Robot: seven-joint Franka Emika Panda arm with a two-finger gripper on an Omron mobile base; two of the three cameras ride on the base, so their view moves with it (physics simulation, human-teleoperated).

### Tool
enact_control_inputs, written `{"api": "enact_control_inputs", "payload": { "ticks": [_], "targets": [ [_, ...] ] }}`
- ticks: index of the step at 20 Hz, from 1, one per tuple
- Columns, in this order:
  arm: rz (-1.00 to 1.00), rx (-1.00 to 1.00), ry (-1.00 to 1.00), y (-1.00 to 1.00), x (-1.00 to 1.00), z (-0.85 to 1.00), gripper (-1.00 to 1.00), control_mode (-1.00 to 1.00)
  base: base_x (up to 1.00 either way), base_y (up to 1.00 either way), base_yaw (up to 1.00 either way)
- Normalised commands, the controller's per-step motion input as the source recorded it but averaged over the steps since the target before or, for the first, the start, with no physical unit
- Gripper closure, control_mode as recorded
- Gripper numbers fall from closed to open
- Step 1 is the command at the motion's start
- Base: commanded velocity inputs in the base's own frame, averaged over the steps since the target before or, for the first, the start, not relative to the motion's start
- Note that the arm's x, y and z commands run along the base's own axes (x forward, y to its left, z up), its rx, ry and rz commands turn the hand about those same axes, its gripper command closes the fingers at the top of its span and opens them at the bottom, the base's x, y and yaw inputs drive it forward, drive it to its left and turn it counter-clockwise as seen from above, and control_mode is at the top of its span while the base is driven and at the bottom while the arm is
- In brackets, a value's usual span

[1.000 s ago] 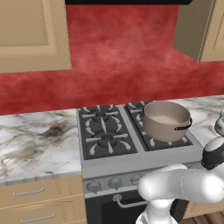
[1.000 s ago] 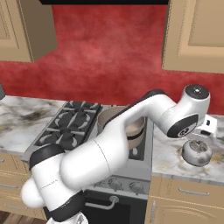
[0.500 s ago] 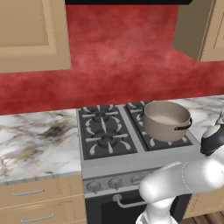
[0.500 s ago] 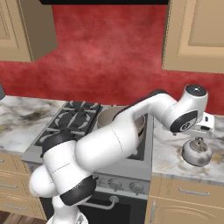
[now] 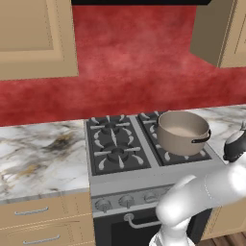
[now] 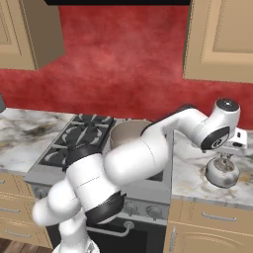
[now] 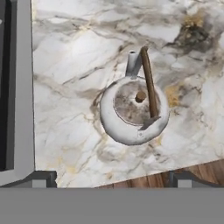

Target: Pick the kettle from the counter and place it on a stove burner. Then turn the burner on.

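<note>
Glossy white rounded arm segments are showing dark grey joint bands; 2 small dark finger tips (image 7: 43, 178) are ending the gripper (image 7: 111, 179).

The kettle (image 7: 133, 110) below me was silvery-white with a brown handle and mottled lid. The counter (image 7: 78, 57) was white-grey marble, veined dark grey and brownish. The pot (image 5: 181, 131) was tan, the wall (image 5: 134, 62) mottled red, the cabinets (image 6: 222, 39) tan.

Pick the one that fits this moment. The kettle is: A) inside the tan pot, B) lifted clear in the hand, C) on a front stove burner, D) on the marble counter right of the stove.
D: the kettle sits on the marble counter, under the hand.
</note>
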Motion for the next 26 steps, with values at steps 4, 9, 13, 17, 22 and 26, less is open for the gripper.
{"api": "enact_control_inputs", "payload": {
  "ticks": [4, 9, 13, 17, 22, 26],
  "targets": [
    [0.01, 0.01, 0.0, -0.36, 0.34, -0.17, -1.0, -1.0, 0.0, 0.0, 0.0],
    [0.0, 0.0, 0.02, -0.41, 0.25, -0.16, -1.0, -1.0, 0.0, 0.0, 0.0],
    [0.0, 0.0, 0.07, -0.29, 0.26, -0.23, -1.0, -1.0, 0.0, 0.0, 0.0],
    [0.0, 0.0, 0.09, -0.07, 0.19, -0.24, -1.0, -1.0, 0.0, 0.0, 0.0],
    [0.0, 0.0, 0.09, 0.0, 0.02, -0.04, -1.0, -1.0, 0.0, 0.0, 0.0],
    [0.0, 0.0, 0.07, 0.0, 0.04, -0.21, -1.0, -1.0, 0.0, 0.0, 0.0]
  ]
}}
